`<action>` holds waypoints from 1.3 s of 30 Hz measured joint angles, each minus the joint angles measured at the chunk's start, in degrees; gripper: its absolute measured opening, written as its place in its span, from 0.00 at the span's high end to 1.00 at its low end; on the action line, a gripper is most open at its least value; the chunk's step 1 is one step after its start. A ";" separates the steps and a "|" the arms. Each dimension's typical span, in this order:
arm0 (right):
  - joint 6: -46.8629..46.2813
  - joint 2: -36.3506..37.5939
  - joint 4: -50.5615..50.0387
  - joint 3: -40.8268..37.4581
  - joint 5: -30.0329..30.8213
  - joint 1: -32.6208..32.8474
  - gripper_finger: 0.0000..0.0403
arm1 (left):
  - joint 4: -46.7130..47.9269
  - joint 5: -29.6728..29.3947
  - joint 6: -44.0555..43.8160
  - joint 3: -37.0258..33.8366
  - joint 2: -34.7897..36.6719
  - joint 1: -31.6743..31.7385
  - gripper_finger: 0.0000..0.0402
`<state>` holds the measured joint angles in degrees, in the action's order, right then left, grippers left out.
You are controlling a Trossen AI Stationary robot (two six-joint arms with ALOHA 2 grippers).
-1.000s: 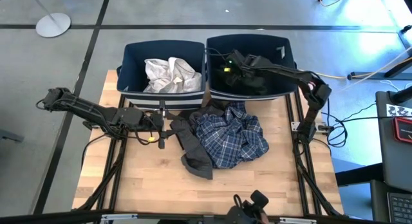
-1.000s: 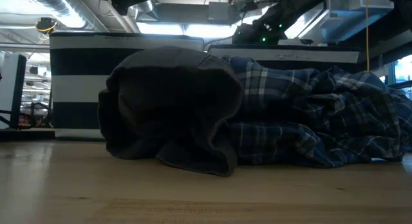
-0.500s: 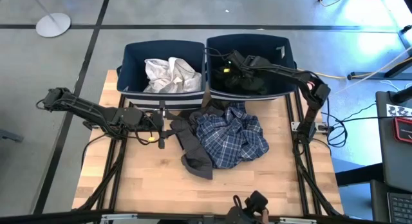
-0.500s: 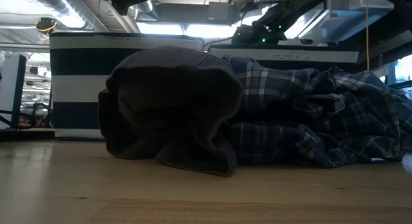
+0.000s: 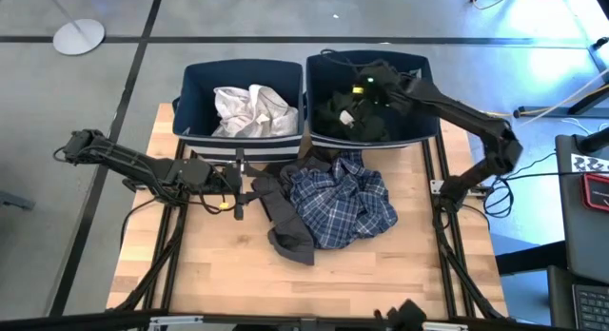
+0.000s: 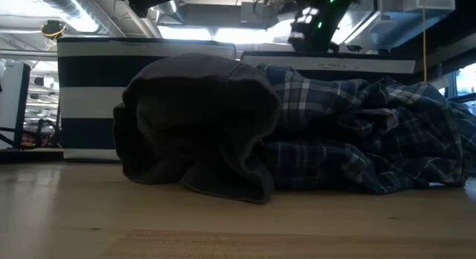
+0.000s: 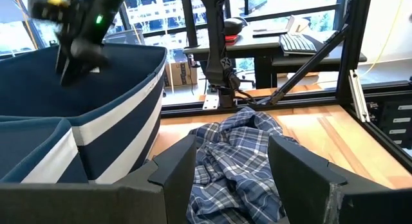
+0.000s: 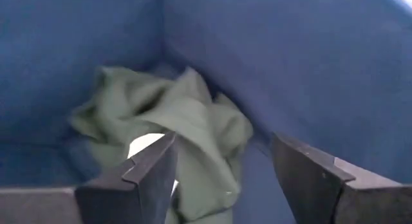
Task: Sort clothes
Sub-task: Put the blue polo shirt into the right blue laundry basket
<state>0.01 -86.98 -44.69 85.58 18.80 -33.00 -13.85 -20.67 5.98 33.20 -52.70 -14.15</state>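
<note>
At the table's left edge in the high view, the dark left arm reaches in high over the wood, and the left gripper (image 5: 236,186) hangs well above the crumpled dark grey fabric garment (image 5: 277,209), its two dark fingers (image 7: 174,169) spread apart with nothing between them. Behind it stands the left navy fabric bin with white stripes (image 5: 195,84), and the rumpled white fabric garment (image 5: 249,110) lies bunched inside it. On the light wooden table (image 5: 190,264), in front of the two bins, the dark grey garment lies against the left side of the blue-white plaid shirt (image 5: 343,205), the two touching; from the low view the grey one rises as a rounded hump (image 6: 197,125) and the plaid folds (image 6: 357,140) spread to its right. Further right, the right navy fabric bin with white stripes (image 5: 419,79) holds the dark green fabric garment with a white label (image 5: 354,119), heaped on the bin floor towards one corner. The right gripper (image 5: 366,91) hovers above that bin, over the green garment (image 8: 193,140), with its fingers (image 8: 315,179) wide apart and gripping nothing
</note>
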 joint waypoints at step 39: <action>-1.38 7.58 11.54 0.00 -8.66 46.20 0.38 | 0.01 0.00 -0.20 -0.01 0.00 0.00 0.54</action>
<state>-1.38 -79.40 -33.16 85.58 10.14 13.20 -13.83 -20.67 5.78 33.19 -52.70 -14.15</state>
